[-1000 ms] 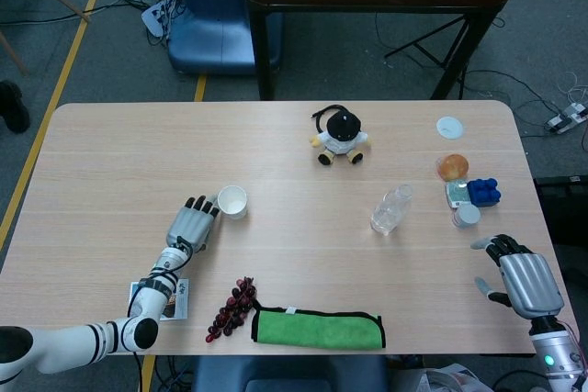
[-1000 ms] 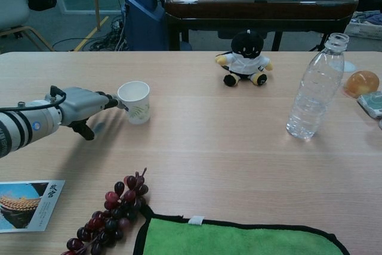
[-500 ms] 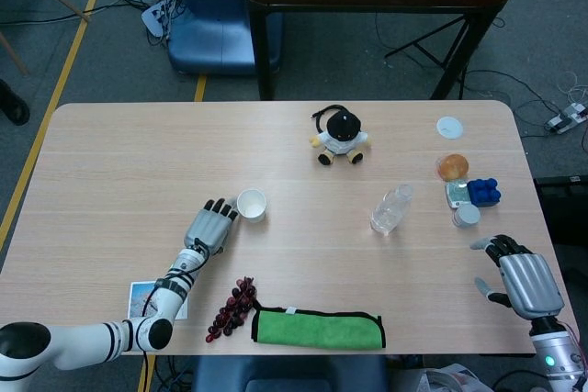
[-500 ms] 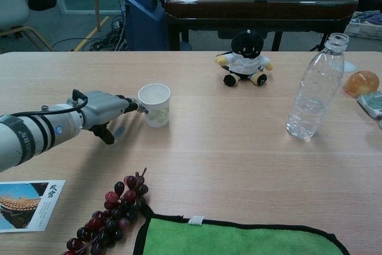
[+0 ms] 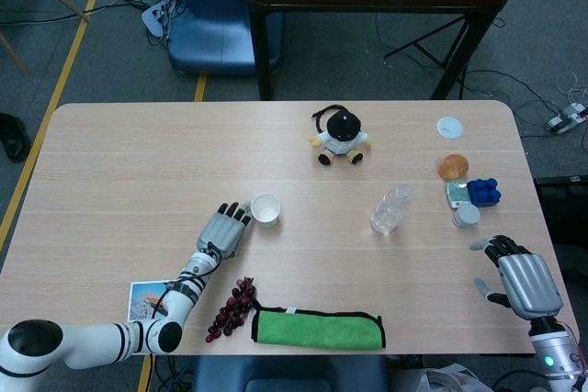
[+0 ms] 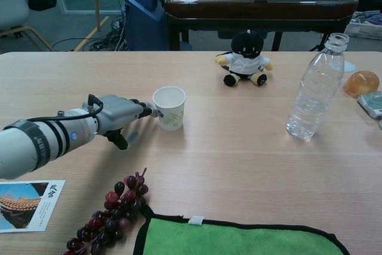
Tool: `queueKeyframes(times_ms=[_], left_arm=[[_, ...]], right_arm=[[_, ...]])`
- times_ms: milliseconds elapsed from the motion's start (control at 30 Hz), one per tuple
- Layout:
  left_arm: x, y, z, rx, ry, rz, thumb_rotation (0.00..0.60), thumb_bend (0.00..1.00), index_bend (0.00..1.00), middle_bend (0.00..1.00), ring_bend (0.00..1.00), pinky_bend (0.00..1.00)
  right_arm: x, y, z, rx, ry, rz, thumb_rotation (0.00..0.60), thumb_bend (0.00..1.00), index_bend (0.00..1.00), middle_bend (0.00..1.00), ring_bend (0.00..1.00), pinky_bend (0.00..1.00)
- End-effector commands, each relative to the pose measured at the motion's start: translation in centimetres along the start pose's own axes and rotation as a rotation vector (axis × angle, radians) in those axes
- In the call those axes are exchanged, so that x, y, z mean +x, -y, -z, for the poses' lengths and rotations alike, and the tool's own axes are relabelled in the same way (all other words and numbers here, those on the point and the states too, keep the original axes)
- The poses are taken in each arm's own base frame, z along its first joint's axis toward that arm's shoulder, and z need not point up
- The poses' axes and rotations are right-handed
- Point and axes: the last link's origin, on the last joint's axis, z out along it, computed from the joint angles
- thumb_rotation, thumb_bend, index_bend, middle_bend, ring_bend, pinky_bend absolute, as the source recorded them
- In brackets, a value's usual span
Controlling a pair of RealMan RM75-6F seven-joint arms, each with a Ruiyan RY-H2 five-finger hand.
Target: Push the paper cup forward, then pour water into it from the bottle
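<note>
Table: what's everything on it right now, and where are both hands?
paper cup: one, white, left of centre
water bottle: one, clear, uncapped, right of centre
plush toy: one, black and white, far centre
grapes: one dark red bunch, near edge
cloth: one, green, near edge
postcard: one, near left
orange ball: one, right side
blue object: one, right side
left hand: fingertips against the cup
right hand: empty, near right corner
</note>
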Motion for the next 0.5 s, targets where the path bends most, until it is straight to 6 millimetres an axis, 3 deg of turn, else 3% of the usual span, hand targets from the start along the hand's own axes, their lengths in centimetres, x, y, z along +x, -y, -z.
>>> queueKeyframes(times_ms=[33, 500], left_arm=[[-0.1, -0.5, 0.0, -0.007, 0.006, -0.008, 0.6, 0.6, 0.06, 0.0, 0.0, 0.08], [0.0, -3.1, -0.3, -0.046, 0.014, -0.033, 0.6, 0.6, 0.05, 0.0, 0.0, 0.08]], right_arm=[[0.0, 0.0, 0.0, -0.001, 0.001, 0.0, 0.6, 0.25, 0.34, 0.33, 0.23, 0.46], [-0.1, 0.0, 0.0, 0.002, 0.005, -0.003, 0.6, 0.25, 0.34, 0.33, 0.23, 0.46]])
